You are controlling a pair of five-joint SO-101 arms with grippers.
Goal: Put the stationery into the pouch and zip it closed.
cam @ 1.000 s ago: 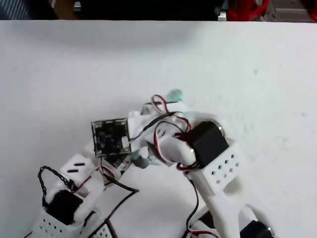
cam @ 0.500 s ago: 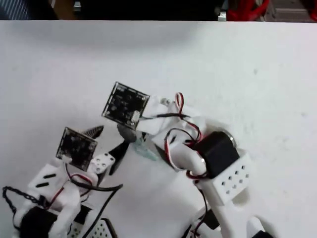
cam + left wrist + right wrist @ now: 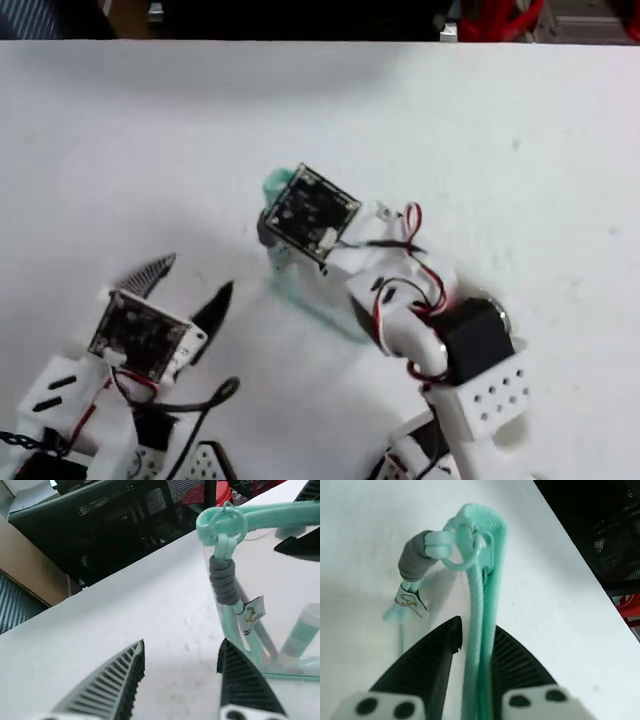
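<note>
A clear pouch (image 3: 298, 290) with a mint zip band (image 3: 482, 570) stands upright at the table's middle. My right gripper (image 3: 476, 630) is shut on that zip band, below the ring puller (image 3: 462, 555) with its grey-wrapped cord (image 3: 222, 575). A mint pen (image 3: 300, 635) and other stationery lie inside the pouch (image 3: 270, 605). My left gripper (image 3: 198, 275) sits near the front left, open, a short way from the pouch. In the left wrist view my left gripper (image 3: 182, 647) has only bare table between its fingers, and a black fingertip (image 3: 300, 545) of the right gripper shows on the pouch.
The white table (image 3: 500, 130) spreads bare behind and to the right of the pouch. Dark mesh furniture (image 3: 140, 515) and a brown board (image 3: 30, 560) stand beyond the far edge. Loose cables (image 3: 410, 240) run over the right arm.
My left gripper has let go at the pouch and drawn back to the front left, now open. The right arm has swung farther and rightward, holding the pouch upright.
</note>
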